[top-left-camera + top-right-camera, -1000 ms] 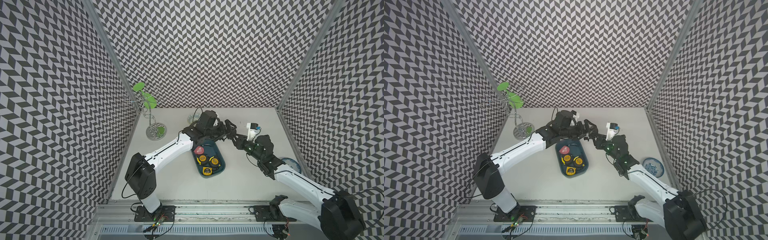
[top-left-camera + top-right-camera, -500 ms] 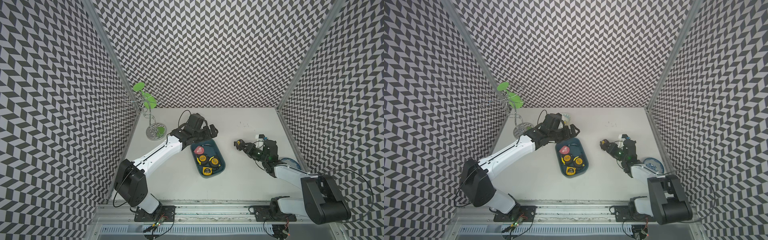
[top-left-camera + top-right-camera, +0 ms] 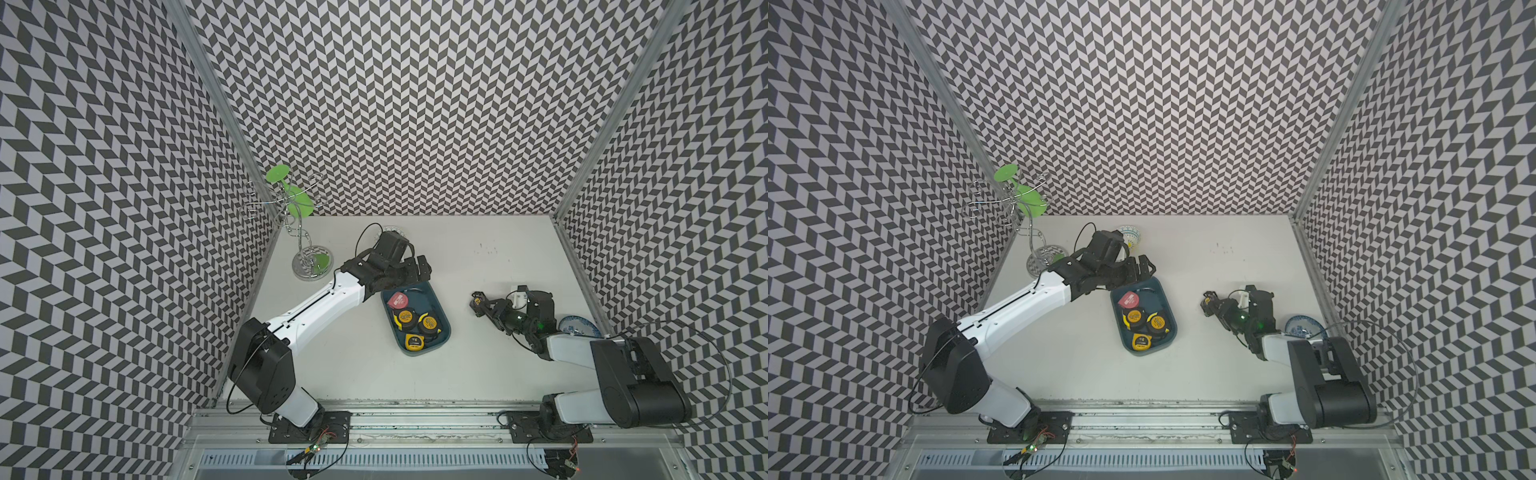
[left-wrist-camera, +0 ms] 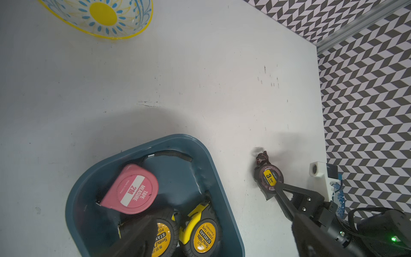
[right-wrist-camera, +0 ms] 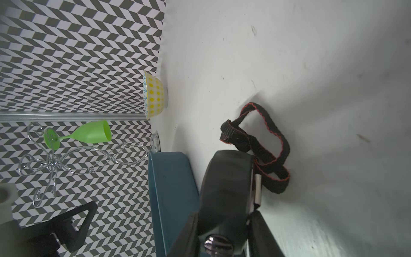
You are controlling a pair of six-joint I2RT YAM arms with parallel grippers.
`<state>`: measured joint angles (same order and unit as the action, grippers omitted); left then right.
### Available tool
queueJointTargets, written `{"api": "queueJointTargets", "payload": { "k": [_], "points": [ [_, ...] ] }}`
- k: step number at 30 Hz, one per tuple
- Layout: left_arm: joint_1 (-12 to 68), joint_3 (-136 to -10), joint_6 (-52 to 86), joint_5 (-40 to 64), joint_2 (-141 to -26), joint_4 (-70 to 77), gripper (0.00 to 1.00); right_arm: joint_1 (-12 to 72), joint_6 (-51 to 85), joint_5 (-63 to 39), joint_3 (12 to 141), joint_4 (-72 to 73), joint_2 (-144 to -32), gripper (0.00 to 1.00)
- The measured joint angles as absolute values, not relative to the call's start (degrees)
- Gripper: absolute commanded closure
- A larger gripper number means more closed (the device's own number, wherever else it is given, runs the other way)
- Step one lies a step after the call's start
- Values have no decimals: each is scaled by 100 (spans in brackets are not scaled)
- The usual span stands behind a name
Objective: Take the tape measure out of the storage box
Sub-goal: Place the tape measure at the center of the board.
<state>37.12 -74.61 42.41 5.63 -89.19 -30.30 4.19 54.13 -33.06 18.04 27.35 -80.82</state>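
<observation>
Tape measures: 5 in all. 4 are in the shallow dark teal plastic storage box, rect. w/ rounded corners, sitting mid white desk.
- 1 pink tape measure w/ white label, at the box's far end.
- 3 black-and-yellow tape measures, packed close together toward the near end. The left wrist view catches only 2 of them.
- 1 loose black strap w/ metal clip also lies along the box's far wall.

The 5th is a dark round tape measure w/ yellow label. It's out of the box, on the robot's right of it and apart from it, btw the box and a blue-and-white patterned bowl. The right fingers pinch its case, 1 each side. In the right wrist view the case sits wedged btw them. Its black wrist strap w/ red edging loops onto the desk. Can't tell if the case itself touches the desk.

The left fingers are spread wide w/ nothing in them. They hover over the box's far end, near the pink one.

Bowls: 2. Besides the blue-and-white one at the right edge, there is 1 yellow-and-blue patterned bowl by the back wall, behind the left arm.

Far left corner: 1 chrome wire stand w/ 1 green plastic goblet hung on it by the foot, cup down.
</observation>
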Motion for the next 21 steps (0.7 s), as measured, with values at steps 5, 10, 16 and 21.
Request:
{"api": "queueJointTargets", "payload": {
  "k": [5, 10, 16, 21],
  "points": [
    [3715, -7459, 4099, 563, -8952, -3092, 0, 399, 5354, -3258, 1903, 2429, -8060, 47],
    [3754, -7459, 3953, 558, -9045, -3179, 0, 395, 5223, -3129, 1964, 1870, -7935, 29],
    [3802, -7459, 3758, 456, -9203, -3291, 0, 395, 5118, -2967, 2088, 1282, -7612, 18],
    [3828, -7463, 3601, 283, -9386, -3498, 0, 395, 5004, -2871, 2252, 897, -7382, 11]
  ]
}}
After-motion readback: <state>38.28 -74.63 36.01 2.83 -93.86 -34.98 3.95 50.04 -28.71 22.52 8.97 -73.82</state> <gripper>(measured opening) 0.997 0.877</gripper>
